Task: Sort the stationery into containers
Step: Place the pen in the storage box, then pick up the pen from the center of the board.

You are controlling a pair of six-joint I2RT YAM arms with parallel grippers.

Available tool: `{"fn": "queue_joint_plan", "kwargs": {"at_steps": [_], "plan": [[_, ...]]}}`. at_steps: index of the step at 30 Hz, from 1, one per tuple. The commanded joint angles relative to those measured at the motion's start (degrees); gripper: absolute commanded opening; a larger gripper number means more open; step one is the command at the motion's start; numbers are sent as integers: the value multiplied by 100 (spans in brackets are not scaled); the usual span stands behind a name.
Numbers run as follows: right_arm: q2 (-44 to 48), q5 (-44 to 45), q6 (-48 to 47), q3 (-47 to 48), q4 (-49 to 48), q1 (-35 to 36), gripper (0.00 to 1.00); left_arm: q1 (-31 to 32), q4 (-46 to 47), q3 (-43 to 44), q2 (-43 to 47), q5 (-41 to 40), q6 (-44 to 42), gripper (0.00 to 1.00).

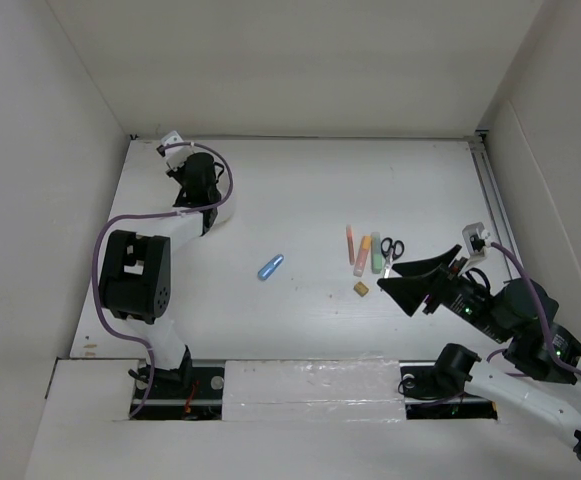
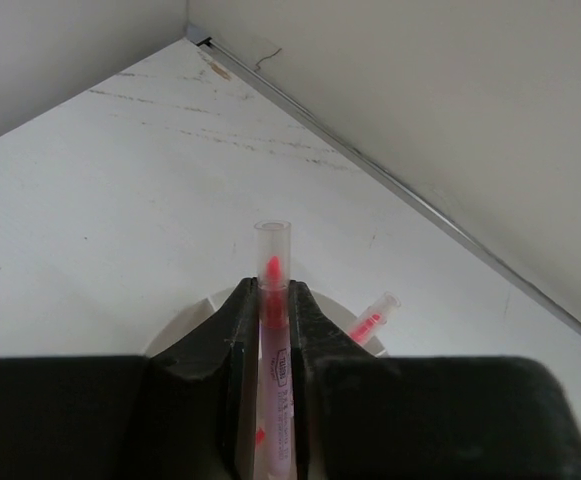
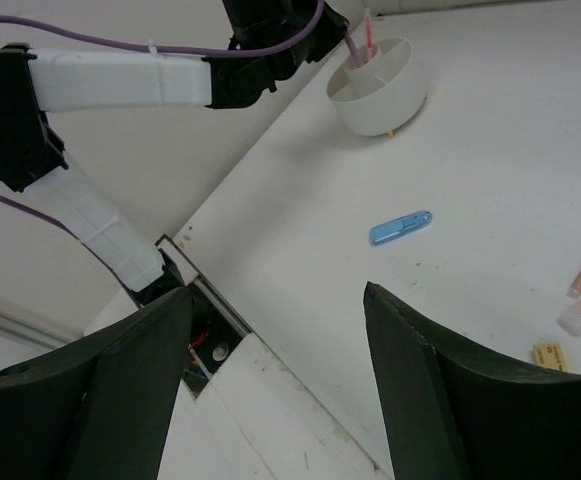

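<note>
My left gripper (image 2: 272, 287) is shut on a thin pink pen (image 2: 275, 345) and holds it upright over the white cup (image 2: 185, 325), near the table's far left corner. A second pink pen (image 2: 372, 318) leans inside that cup (image 3: 380, 85). In the top view the left gripper (image 1: 195, 172) hides the cup. The blue capsule (image 1: 271, 267) lies mid-table. A thin orange pen (image 1: 350, 243), an orange highlighter (image 1: 362, 254), a green highlighter (image 1: 377, 253), black-handled scissors (image 1: 391, 250) and a tan eraser cube (image 1: 361, 288) lie at centre right. My right gripper (image 1: 388, 276) hangs open and empty beside them.
White walls enclose the table on the left, far and right sides. A metal rail (image 2: 410, 195) runs along the wall behind the cup. A slot with the arm bases (image 3: 195, 345) runs along the near edge.
</note>
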State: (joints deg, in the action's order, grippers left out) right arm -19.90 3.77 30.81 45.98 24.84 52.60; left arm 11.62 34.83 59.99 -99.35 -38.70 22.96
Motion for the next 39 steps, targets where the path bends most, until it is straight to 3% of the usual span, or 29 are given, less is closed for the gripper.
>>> {"fn": "queue_joint_plan", "kwargs": {"at_steps": [1, 7, 16, 17, 21, 23, 26, 29, 33, 36, 39], "plan": [[48, -25, -84, -1, -260, 49, 74, -10, 209, -22, 311, -112, -46, 7], [48, -25, -84, -1, -260, 49, 74, -10, 209, -22, 416, 81, -116, 33], [48, -25, -84, -1, -260, 49, 74, 130, 183, 39, 899, -85, -118, 44], [48, -25, -84, -1, -260, 49, 74, 130, 182, 39, 1091, -85, -47, 66], [48, 36, -84, 52, -147, 49, 74, 183, -333, 276, 1515, 247, -46, 100], [100, 281, -84, 174, -59, 49, 76, 297, -966, 784, 1515, 249, 287, 100], [100, 764, -23, 552, 371, 49, 76, 726, -2170, 1619, 1428, 915, 436, 100], [100, 1290, 31, 1069, 986, 49, 77, 1429, -3348, 2435, 972, 1609, 621, 100], [48, 1811, 92, 1545, 1637, 49, 80, 2466, -4719, 3535, -143, 1954, 823, 100], [100, 1811, 154, 1546, 1752, 49, 97, 2924, -5380, 4159, -1023, 2190, 1078, 100], [153, 1811, 215, 1397, 1752, 49, 100, 3250, -5758, 4756, -1691, 2227, 1140, 100]]}}
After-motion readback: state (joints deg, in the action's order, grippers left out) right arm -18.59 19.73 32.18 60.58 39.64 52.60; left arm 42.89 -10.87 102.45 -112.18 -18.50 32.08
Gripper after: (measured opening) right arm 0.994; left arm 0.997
